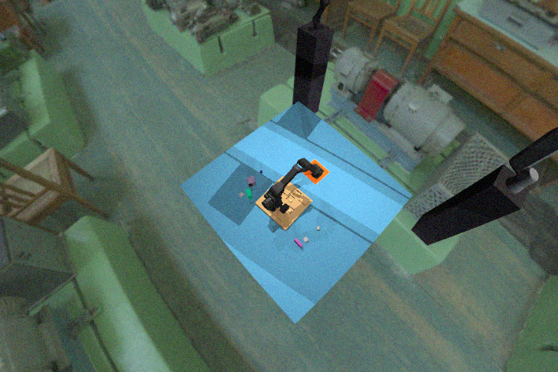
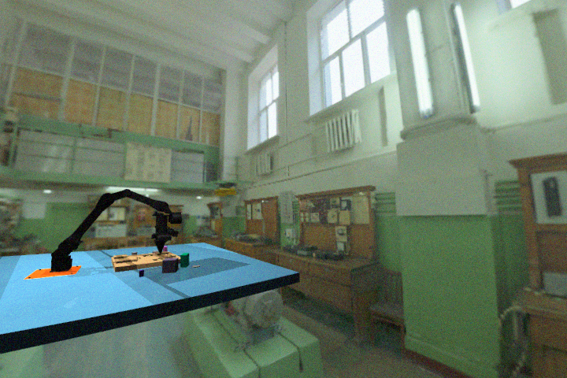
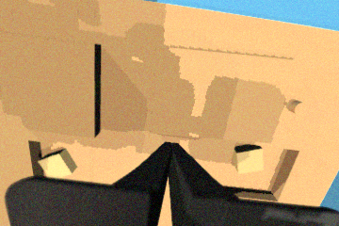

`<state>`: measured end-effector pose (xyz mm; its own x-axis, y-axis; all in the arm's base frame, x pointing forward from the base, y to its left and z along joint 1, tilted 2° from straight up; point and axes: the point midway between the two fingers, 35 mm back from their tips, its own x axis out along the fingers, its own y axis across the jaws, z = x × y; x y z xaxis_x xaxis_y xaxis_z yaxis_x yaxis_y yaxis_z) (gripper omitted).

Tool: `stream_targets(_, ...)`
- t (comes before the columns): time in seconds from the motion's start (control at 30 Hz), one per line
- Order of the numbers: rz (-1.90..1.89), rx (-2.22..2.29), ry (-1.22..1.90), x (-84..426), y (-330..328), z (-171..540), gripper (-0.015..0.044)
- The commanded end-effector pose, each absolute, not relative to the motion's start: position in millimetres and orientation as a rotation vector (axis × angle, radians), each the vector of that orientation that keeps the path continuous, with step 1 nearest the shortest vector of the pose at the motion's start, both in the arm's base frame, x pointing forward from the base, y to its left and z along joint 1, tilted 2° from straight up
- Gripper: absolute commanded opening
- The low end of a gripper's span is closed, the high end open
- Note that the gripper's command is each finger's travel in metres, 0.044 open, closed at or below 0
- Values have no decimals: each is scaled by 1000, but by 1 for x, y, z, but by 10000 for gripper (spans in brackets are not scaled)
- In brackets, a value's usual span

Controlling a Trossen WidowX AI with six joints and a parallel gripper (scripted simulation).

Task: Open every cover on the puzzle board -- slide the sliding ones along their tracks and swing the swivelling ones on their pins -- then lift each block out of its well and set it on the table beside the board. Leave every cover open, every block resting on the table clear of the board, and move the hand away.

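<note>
The puzzle board (image 1: 285,222) (image 2: 126,268) (image 3: 318,52) is tan wood. My gripper (image 2: 160,252) (image 3: 170,149) is shut and empty, its tips low over the board. In the wrist view a cream knob or block (image 3: 56,166) is left of the tips and another (image 3: 249,161) is right. A dark slot (image 3: 97,89) and a small round pin (image 3: 292,104) also show. Shadow and the fingers make the covers hard to tell. On the table beside the board are a mauve block (image 1: 250,180) (image 2: 169,265), a green block (image 1: 249,193) (image 2: 184,260) and a magenta block (image 1: 297,242) (image 2: 164,248).
A small dark blue block (image 1: 260,171) (image 2: 141,272) lies on the blue table (image 1: 288,271) (image 2: 92,307). Pale pieces (image 1: 241,194) (image 1: 318,228) (image 1: 305,239) lie on both sides of the board. The arm stands on an orange base plate (image 1: 323,172) (image 2: 38,274) and reaches over the board.
</note>
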<state>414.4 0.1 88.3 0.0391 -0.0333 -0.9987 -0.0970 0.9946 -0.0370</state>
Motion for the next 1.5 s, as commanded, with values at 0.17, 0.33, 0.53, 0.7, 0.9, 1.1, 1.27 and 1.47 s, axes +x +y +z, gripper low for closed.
stream_targets(0.17,46,-102,1529,415,1,101,0)
stream_targets(0.33,46,-102,1529,415,1,107,0)
stream_targets(0.53,46,-102,1529,415,2,115,0)
stream_targets(0.7,141,-199,1529,407,5,116,0)
stream_targets(0.9,515,-582,1476,376,16,125,0)
stream_targets(1.1,873,-946,1356,344,25,130,0)
stream_targets(1.27,1163,-1239,1204,318,31,132,0)
stream_targets(1.47,844,-912,1368,306,32,132,0)
